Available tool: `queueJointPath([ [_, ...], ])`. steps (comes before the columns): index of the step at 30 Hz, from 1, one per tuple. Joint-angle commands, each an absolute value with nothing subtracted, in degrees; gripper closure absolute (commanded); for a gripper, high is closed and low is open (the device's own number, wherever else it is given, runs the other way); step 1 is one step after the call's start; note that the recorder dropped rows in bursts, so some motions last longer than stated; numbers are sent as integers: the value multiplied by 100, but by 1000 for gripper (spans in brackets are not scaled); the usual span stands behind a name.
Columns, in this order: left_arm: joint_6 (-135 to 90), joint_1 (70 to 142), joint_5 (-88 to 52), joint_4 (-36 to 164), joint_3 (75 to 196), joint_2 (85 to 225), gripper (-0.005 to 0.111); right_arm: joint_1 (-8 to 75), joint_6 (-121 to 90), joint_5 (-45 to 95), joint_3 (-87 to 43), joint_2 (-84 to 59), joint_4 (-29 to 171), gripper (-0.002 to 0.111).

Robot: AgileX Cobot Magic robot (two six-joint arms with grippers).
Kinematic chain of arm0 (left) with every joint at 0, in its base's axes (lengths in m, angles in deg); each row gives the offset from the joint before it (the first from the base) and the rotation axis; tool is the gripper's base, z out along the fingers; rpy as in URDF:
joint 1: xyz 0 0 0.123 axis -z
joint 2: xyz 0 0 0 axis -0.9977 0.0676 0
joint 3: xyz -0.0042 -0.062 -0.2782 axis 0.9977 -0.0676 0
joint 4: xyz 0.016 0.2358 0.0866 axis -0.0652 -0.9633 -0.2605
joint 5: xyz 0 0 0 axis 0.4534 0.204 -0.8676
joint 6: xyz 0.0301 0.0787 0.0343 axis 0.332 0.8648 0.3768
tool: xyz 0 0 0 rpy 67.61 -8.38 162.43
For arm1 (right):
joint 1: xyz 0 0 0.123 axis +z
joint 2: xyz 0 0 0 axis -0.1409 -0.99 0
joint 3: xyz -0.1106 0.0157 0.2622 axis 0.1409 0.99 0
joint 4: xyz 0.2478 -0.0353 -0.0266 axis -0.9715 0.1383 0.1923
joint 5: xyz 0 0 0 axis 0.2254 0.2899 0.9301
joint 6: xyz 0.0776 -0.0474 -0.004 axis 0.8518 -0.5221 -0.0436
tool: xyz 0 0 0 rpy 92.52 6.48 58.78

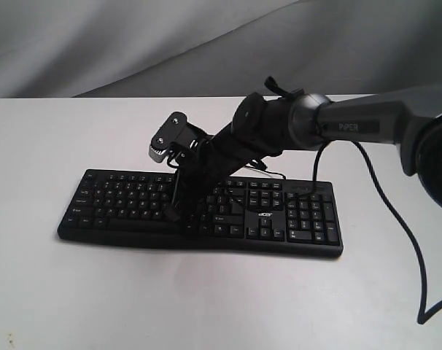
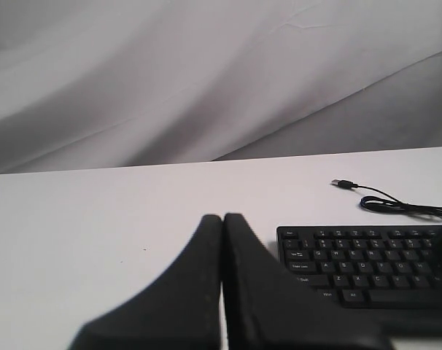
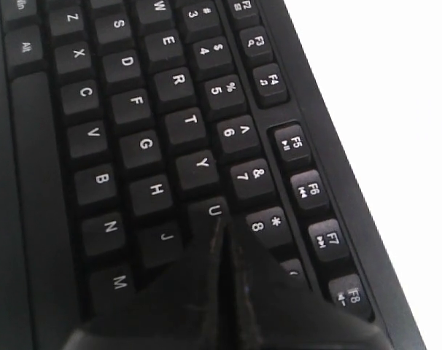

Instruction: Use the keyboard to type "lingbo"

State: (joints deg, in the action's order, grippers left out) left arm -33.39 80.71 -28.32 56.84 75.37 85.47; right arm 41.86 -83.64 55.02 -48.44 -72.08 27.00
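Keyboard [image 1: 126, 204] lying flat on the white table [image 1: 46, 292], near the middle. Left gripper [image 2: 222, 217] hanging near its left end — fingers pressed together, holding nothing. Right gripper [image 3: 219, 222] pinched closed too, holding nothing — tips pointing down at the U key [image 3: 206, 208].

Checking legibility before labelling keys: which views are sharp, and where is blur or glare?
Right wrist view: keyboard legends crisp, right gripper blurred, table blown out white. Left wrist view: left gripper out of focus, legends tiny. Exterior view: evenly lit, soft shadow beneath keyboard, legends unreadable.
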Motion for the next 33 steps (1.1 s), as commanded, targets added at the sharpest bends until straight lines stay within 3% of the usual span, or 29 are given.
queueJointPath([
  [1, -3351, 8102, -2797, 5683, 7509, 8519, 106, 4170, -8342, 5481, -4875, -7210, 2736, 108],
  [33, -3351, 8102, -2797, 5683, 7509, 8519, 106, 4569, -8381, 5882, -4875, -6949, 2880, 108],
])
